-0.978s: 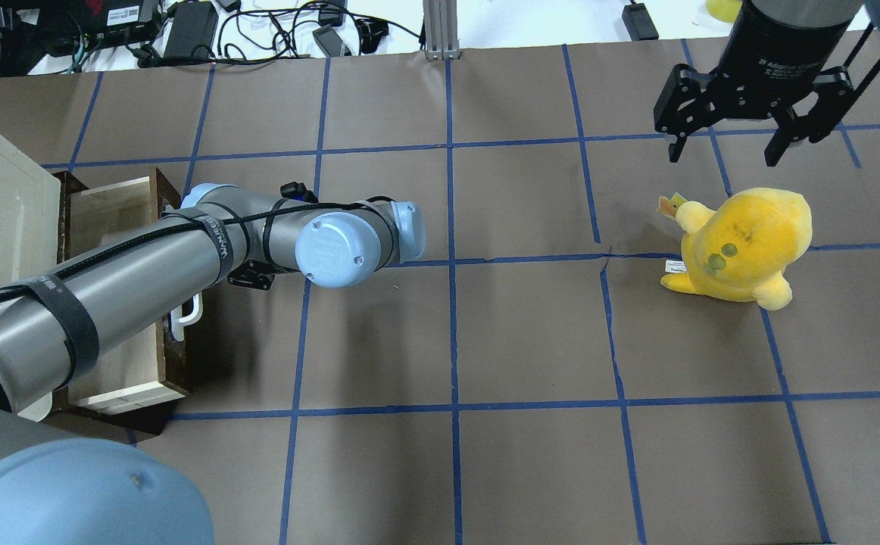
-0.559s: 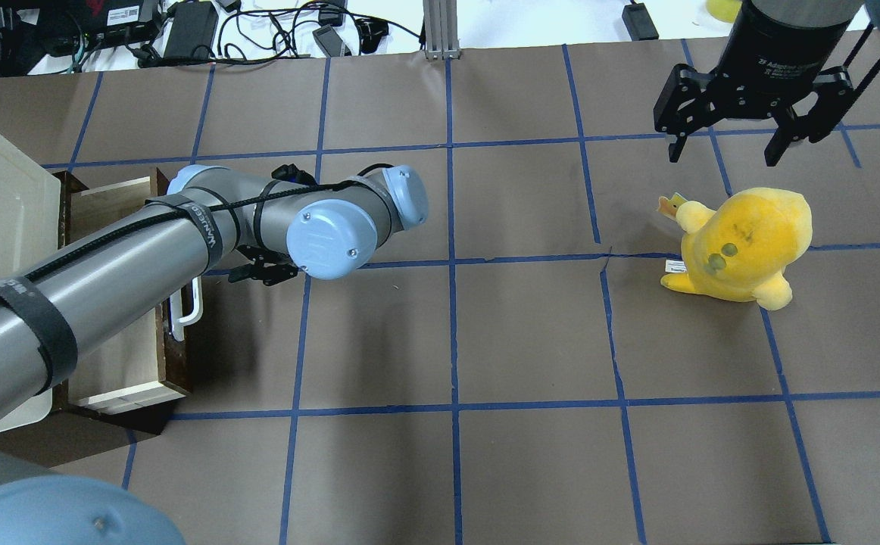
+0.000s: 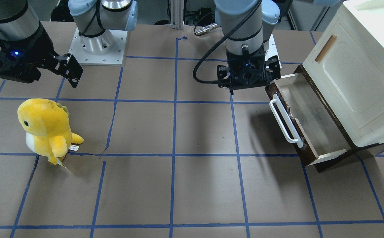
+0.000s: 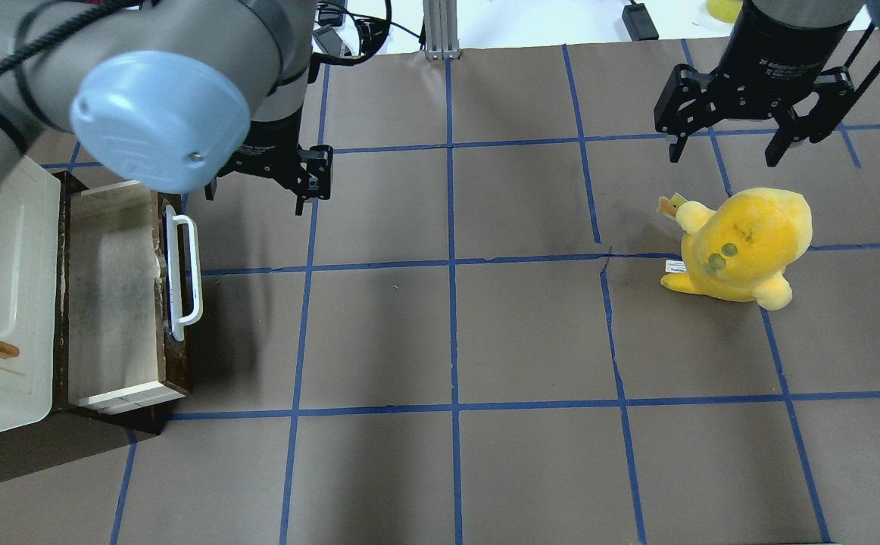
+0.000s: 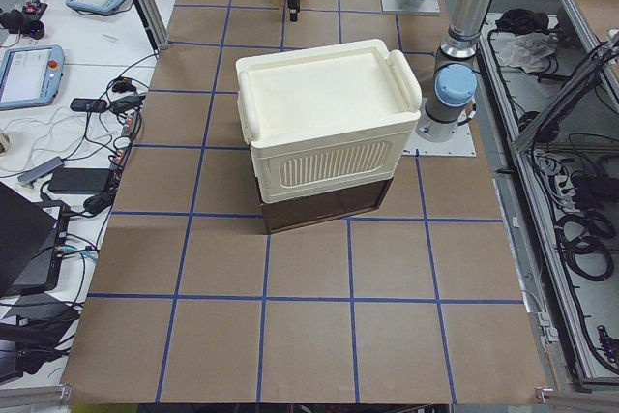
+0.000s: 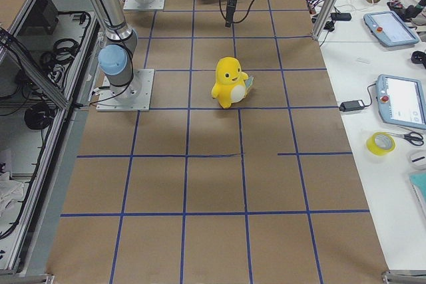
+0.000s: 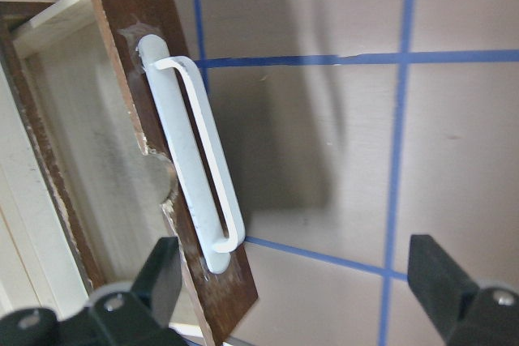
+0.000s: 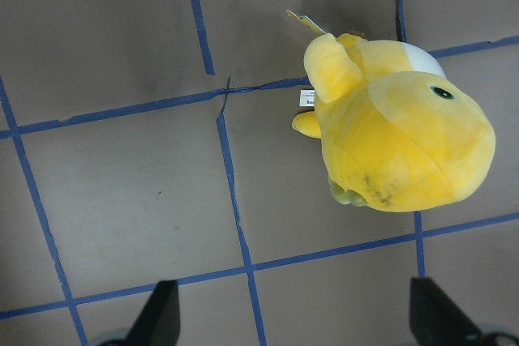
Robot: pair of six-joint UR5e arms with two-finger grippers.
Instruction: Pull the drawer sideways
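Note:
The drawer (image 4: 114, 303) stands pulled out from under the cream cabinet (image 4: 1, 288), with its dark brown front and white bar handle (image 4: 182, 276) facing the table's middle. It is empty inside. It also shows in the front view (image 3: 311, 122) with its handle (image 3: 286, 120). My left gripper (image 4: 258, 185) is open and empty, raised above the table beside the drawer's far corner and clear of the handle (image 7: 195, 176); it also shows in the front view (image 3: 246, 86). My right gripper (image 4: 724, 151) is open and empty above the table.
A yellow plush toy (image 4: 743, 246) sits on the table just under my right gripper, seen also from the right wrist (image 8: 397, 131). The cream cabinet has a door with a small wooden handle (image 3: 326, 48). Cables and adapters (image 4: 198, 30) lie beyond the far edge.
My left arm has lifted and swung toward the table's far side, away from the handle, so the drawer is now uncovered. The drawer and my right gripper have not moved.

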